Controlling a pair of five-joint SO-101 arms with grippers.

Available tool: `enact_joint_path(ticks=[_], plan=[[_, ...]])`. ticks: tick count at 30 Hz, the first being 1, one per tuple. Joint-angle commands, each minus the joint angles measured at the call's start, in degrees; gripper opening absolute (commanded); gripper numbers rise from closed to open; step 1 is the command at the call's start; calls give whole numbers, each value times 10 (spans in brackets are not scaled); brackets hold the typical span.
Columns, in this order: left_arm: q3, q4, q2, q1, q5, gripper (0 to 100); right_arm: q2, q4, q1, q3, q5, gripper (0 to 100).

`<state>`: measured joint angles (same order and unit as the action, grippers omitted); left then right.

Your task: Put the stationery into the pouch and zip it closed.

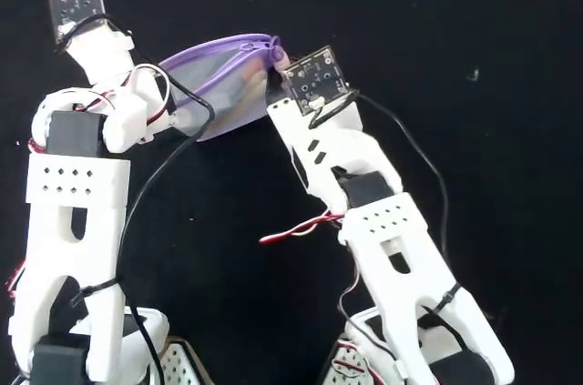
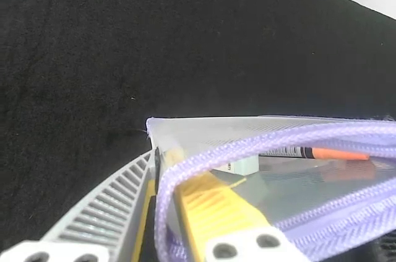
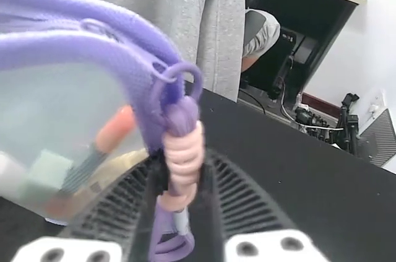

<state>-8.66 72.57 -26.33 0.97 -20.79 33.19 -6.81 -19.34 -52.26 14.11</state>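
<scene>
Over the black bench (image 1: pixel 510 85) my two arms hold the purple-edged pouch (image 1: pixel 219 85) up between them, its clear body bowed and off the surface. My left gripper (image 2: pixel 162 172) is clenched on one end of the pouch, with one finger outside the clear wall and the yellow-taped one against the purple zip tape. My right gripper (image 3: pixel 179 172) is clamped on the zipper pull (image 3: pixel 180 132), a purple cord wound with pink, at the opposite end. The stationery is already inside: an orange-tipped pen (image 2: pixel 337 153) lies along the wall with a pale block (image 2: pixel 238 164) beside it, and there is something more behind that I cannot make out. In the left wrist view the two zip tapes stand apart near my left gripper, so I judge the packing done and the zipping the step in hand. To do it well I should use a firm left grip as the anchor and hold the tape line taut and straight. I should draw the pull along the teeth, not away from them, so the slider neither jams nor twists the pouch out of my hold. The pull's cord is soft, so a slip is the risk to watch
</scene>
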Motion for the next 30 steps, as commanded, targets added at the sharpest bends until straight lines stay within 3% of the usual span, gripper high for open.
enact_joint_path(ticks=[1,7,13,20,27,30], plan=[[-7,-8,2,7,5,27,0,10,12,31,4,31],[-7,-8,2,7,5,27,27,10,16,22,4,12],[-7,-8,2,7,5,27,162,1,13,-44,4,11],[-7,-9,2,7,5,30,312,-164,8,-25,4,11],[0,-9,2,8,8,35,335,-268,-25,33,4,11],[11,-7,2,10,8,127,336,-284,-22,48,4,11]])
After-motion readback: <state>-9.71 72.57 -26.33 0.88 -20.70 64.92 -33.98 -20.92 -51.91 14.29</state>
